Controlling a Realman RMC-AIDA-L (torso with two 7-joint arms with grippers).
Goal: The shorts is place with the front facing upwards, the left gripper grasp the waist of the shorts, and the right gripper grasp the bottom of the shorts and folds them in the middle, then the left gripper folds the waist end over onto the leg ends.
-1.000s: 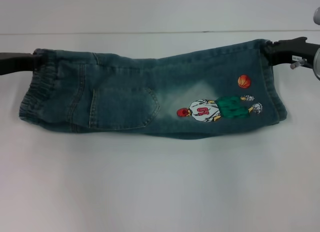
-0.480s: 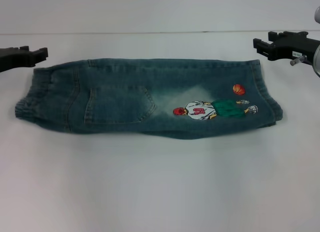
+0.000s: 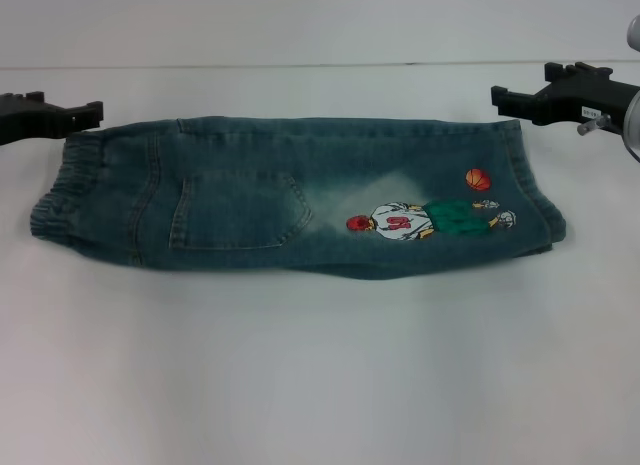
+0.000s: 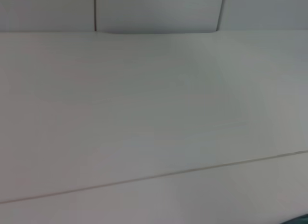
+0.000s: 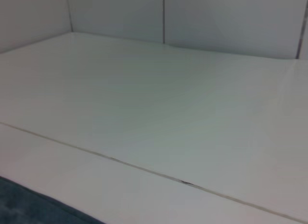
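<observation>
Two grippers sit at the far edge of the cloth, one at each end, and neither has hold of anything. The left gripper (image 3: 92, 112), at the upper left of the head view, shows its black fingers (image 3: 60, 113) spread wide apart just off the corner of the waist (image 3: 62, 185). The right gripper (image 3: 500, 95), at the upper right, hangs just beyond the corner of the leg ends (image 3: 535, 190), and its fingers are likewise spread wide apart.

Between them the shorts (image 3: 290, 195) lie flat across the middle of the white table (image 3: 320, 385), already doubled lengthwise: one leg over the other, patch pocket (image 3: 240, 210) and cartoon print (image 3: 425, 220) facing up. That suggests the first fold is done and both claws have let go.

What remains, I judge, is for the left gripper to take the waist and carry it over onto the leg ends.
</observation>
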